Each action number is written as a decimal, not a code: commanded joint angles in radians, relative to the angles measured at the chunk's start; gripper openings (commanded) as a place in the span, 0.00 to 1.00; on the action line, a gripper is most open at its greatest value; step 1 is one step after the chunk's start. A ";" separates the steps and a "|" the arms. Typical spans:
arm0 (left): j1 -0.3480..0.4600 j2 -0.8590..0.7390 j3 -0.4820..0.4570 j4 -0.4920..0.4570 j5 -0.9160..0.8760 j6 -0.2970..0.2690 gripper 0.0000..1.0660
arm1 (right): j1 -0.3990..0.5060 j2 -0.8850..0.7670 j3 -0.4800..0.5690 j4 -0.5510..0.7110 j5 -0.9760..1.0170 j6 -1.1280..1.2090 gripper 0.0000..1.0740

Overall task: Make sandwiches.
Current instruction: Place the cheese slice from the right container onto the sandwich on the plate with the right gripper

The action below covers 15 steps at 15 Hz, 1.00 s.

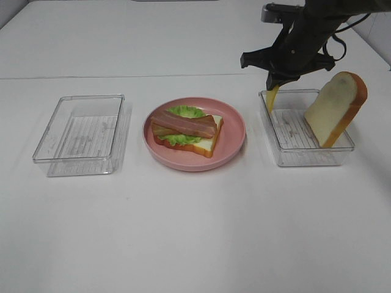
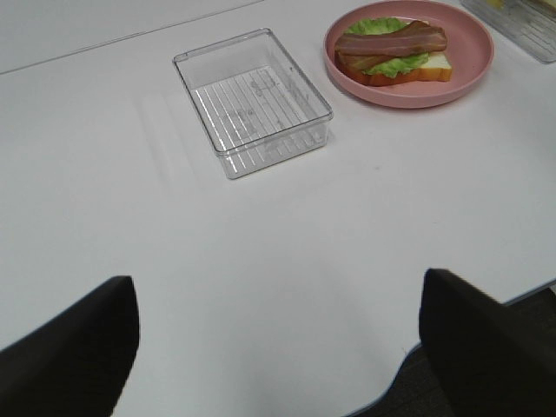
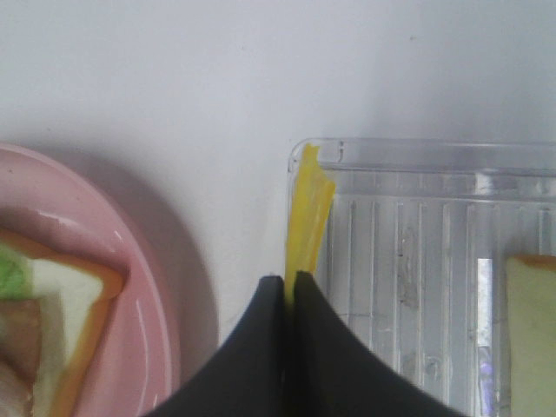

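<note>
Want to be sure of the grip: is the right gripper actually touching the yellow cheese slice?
Touching. The right wrist view shows the right gripper pinched shut on the yellow cheese slice, which emerges from between its fingertips with no gap.

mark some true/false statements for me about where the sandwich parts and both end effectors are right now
1. The right end effector is shut on the yellow cheese slice. True.
2. The cheese slice lies on the pink plate. False: it hangs from the right end effector at the wall of the right clear container nearest the plate.
3. A bread slice leans on edge in the right clear container. True.
4. A bread slice tops the stack on the pink plate. False: bacon strips are on top, over lettuce.
5. The left end effector grips the left clear container. False: it is open and apart from it.
</note>
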State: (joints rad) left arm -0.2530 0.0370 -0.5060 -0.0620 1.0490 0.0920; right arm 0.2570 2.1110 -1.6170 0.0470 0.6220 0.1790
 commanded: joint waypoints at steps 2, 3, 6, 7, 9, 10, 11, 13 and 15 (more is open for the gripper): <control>-0.002 -0.005 0.005 -0.003 -0.009 -0.007 0.78 | 0.000 -0.112 -0.009 0.096 0.055 -0.045 0.00; -0.002 -0.005 0.005 -0.003 -0.009 -0.007 0.78 | 0.000 -0.127 -0.009 0.130 0.073 -0.074 0.00; -0.002 -0.005 0.005 -0.003 -0.009 -0.007 0.78 | 0.000 -0.166 -0.008 0.443 0.186 -0.339 0.00; -0.002 -0.005 0.005 -0.003 -0.009 -0.007 0.78 | 0.000 -0.159 -0.005 0.541 0.224 -0.432 0.00; -0.002 -0.005 0.005 -0.003 -0.009 -0.007 0.78 | 0.000 -0.139 0.004 0.731 0.263 -0.536 0.00; -0.002 -0.005 0.005 -0.003 -0.009 -0.007 0.78 | 0.001 -0.119 0.004 0.800 0.276 -0.546 0.00; -0.002 -0.005 0.005 -0.003 -0.009 -0.007 0.78 | 0.001 -0.090 0.004 0.872 0.283 -0.560 0.00; -0.002 -0.005 0.005 -0.003 -0.009 -0.007 0.78 | 0.002 -0.014 0.004 1.041 0.285 -0.614 0.00; -0.002 -0.005 0.005 -0.003 -0.009 -0.007 0.78 | 0.021 0.047 0.004 1.171 0.287 -0.664 0.00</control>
State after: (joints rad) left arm -0.2530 0.0370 -0.5060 -0.0620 1.0490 0.0920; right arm 0.2710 2.1580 -1.6160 1.1900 0.9040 -0.4630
